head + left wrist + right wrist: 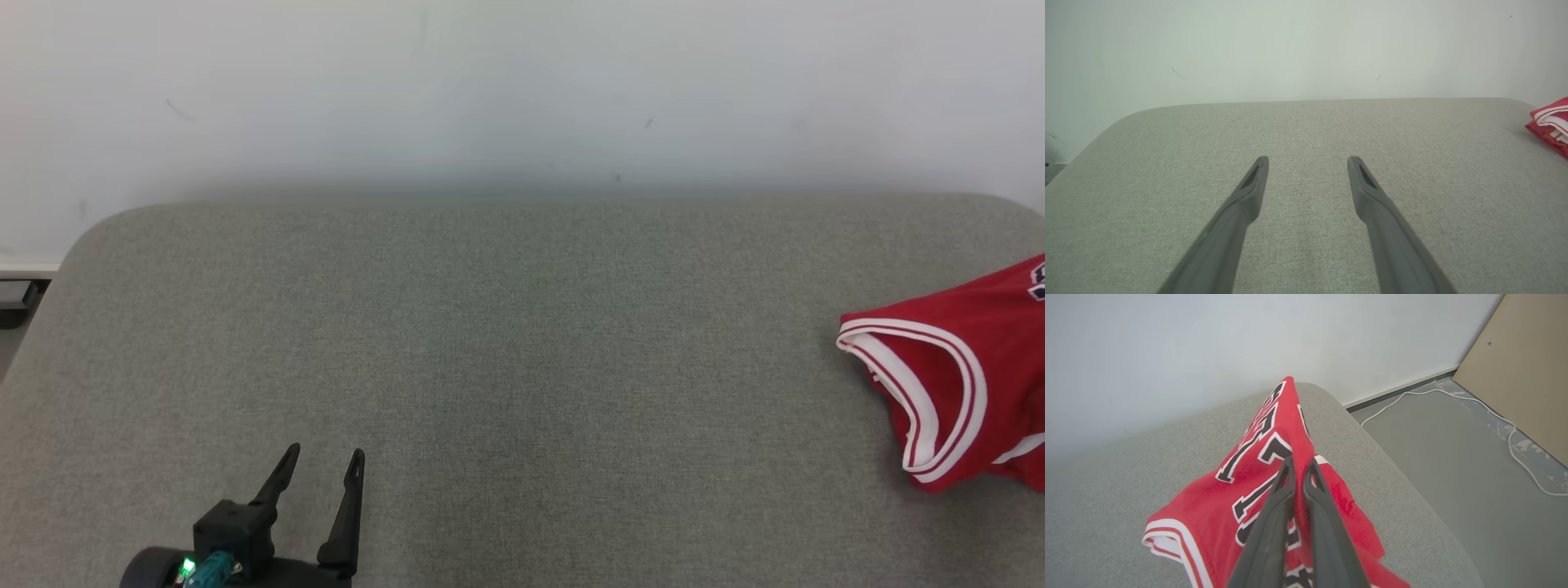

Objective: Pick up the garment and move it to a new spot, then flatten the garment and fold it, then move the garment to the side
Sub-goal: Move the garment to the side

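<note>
Right wrist view, red jersey [1208, 498], white-trimmed, black-lettered, bunched

The garment [1216, 498] is bright red, with a white and dark red striped trim and black characters outlined in white. The tabletop [506, 343] is a speckled grey weave, the wall [522, 90] pale white. The left end effector [325, 451] is dark grey, with a small green light [188, 567] at its base.

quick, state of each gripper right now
left gripper: open, holding nothing
right gripper: closed, pinching the red jersey
</note>
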{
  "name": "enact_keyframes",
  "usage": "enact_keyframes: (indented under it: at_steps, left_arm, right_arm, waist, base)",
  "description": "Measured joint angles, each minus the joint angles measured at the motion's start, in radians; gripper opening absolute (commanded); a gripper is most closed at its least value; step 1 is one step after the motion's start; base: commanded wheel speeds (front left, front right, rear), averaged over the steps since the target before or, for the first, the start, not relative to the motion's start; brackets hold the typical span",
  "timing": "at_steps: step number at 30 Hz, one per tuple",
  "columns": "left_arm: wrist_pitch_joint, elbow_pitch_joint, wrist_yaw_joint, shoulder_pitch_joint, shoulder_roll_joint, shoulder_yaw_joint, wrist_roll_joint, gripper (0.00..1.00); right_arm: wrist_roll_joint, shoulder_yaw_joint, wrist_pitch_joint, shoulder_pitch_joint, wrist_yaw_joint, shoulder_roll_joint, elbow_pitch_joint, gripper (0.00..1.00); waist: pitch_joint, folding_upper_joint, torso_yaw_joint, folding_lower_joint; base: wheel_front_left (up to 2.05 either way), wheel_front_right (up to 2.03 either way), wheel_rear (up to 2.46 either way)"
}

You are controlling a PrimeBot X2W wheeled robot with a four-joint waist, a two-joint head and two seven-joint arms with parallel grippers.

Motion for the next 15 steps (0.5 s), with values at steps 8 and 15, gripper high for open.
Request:
enact_keyframes:
  at_steps: [8,15]
  left_arm:
    - [0.012,-0.01,-0.009,-0.036,0.009,-0.011,0.01,1.0]
    - [0.024,-0.015,-0.017,-0.064,0.017,-0.016,0.017,1.0]
  right_arm:
    - [-0.12,-0.075,-0.04,0.017,0.0,-0.005,0.051,0.43]
    - [-0.186,-0.103,-0.093,0.028,0.0,0.001,0.094,1.0]
  waist:
    - [0.032,0.0,0.005,0.0]
    - [0.066,0.0,0.023,0.0]
  base:
    - [0.0,0.0,0.0]
    - [0.0,0.0,0.0]
